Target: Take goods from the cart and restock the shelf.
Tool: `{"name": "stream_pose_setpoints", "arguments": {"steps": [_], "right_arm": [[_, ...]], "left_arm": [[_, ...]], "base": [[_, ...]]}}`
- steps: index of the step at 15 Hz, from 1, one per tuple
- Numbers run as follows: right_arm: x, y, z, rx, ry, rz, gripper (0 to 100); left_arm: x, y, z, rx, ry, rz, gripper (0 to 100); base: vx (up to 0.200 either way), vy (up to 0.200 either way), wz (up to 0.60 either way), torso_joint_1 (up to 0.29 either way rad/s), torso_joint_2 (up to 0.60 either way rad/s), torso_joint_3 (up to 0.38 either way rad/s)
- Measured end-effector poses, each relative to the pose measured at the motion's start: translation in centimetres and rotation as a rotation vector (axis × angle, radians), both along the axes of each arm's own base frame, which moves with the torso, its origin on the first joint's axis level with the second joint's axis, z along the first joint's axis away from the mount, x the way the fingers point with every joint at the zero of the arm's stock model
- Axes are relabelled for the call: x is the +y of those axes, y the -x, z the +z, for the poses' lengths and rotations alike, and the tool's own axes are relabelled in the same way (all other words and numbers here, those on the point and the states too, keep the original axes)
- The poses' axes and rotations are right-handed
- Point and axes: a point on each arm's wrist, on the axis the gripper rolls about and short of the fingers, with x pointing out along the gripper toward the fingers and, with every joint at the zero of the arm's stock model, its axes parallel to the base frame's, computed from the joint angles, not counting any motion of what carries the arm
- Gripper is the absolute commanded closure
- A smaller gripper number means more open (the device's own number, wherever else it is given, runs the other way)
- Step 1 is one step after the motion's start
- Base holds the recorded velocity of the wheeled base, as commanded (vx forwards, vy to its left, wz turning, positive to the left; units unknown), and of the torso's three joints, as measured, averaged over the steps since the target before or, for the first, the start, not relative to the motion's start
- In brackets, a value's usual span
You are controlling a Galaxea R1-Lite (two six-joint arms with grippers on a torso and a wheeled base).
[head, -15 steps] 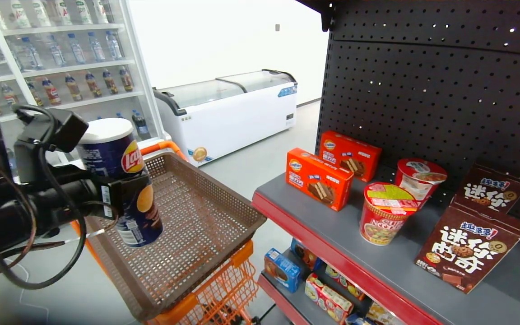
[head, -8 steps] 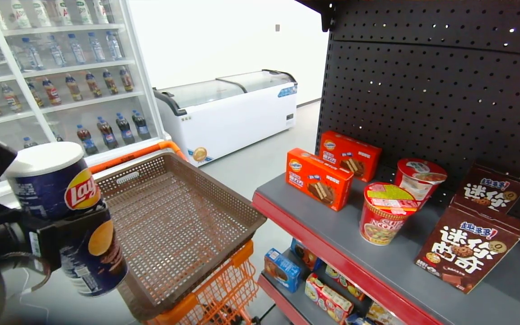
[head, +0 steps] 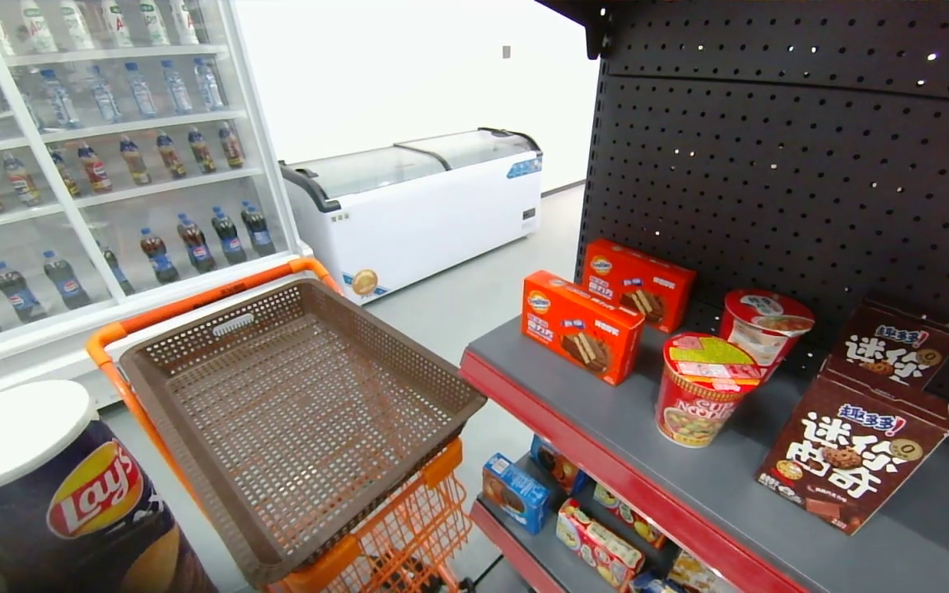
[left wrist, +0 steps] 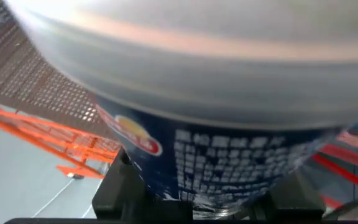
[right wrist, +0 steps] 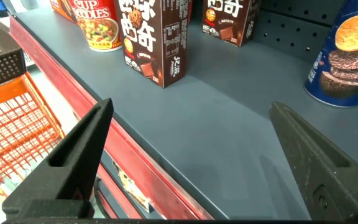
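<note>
The left gripper (left wrist: 207, 194) is clamped on the chips can (left wrist: 229, 155), its black fingers (left wrist: 122, 186) pressing either side of the blue wall below the white lid; behind the can are the brown basket (left wrist: 17, 68), the cart (left wrist: 55, 134) with its orange wire frame, and the red edge of the shelf (left wrist: 347, 168). In the right wrist view, the right gripper (right wrist: 191, 155) hangs with its fingers wide apart above the grey shelf, holding nothing; in front of it stand a brown cookie box (right wrist: 154, 37), a second one (right wrist: 229, 18), a cup of noodles (right wrist: 98, 18) and a blue chips can (right wrist: 347, 56). In the head view, the chips can stands upright at the lower left, beside the cart and off the shelf, which carries two orange boxes (head: 582, 325), two noodle cups and the two brown boxes.
</note>
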Motion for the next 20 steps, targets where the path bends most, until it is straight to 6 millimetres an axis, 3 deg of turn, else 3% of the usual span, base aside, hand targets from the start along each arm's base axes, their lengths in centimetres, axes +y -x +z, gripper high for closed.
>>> {"name": "stream_pose_setpoints", "arguments": {"steps": [5, 8, 14, 16, 20], "right_arm": [[0.0, 0.0, 0.0, 0.0, 0.003, 0.002, 0], [0.0, 0.0, 0.0, 0.0, 0.003, 0.003, 0], [0.0, 0.0, 0.0, 0.0, 0.001, 0.003, 0], [0.0, 0.0, 0.0, 0.0, 0.002, 0.003, 0], [0.0, 0.0, 0.0, -0.001, 0.002, 0.004, 0]], "left_arm": [[-0.5, -0.3, 1.5, -0.051, 0.032, -0.166, 100], [-1.5, -1.4, 2.7, -0.074, 0.094, -0.396, 100], [-3.5, -3.5, 2.8, -0.011, 0.159, -0.695, 100], [-3.8, -3.7, 2.3, 0.015, 0.165, -0.732, 100], [-4.0, -3.8, 1.8, 0.038, 0.166, -0.739, 100]], "base": [[0.0, 0.0, 0.0, 0.0, 0.0, 0.0], [0.0, 0.0, 0.0, 0.0, 0.0, 0.0], [0.0, 0.0, 0.0, 0.0, 0.0, 0.0], [0.0, 0.0, 0.0, 0.0, 0.0, 0.0], [0.0, 0.0, -0.6, -0.002, 0.0, 0.001]]}}
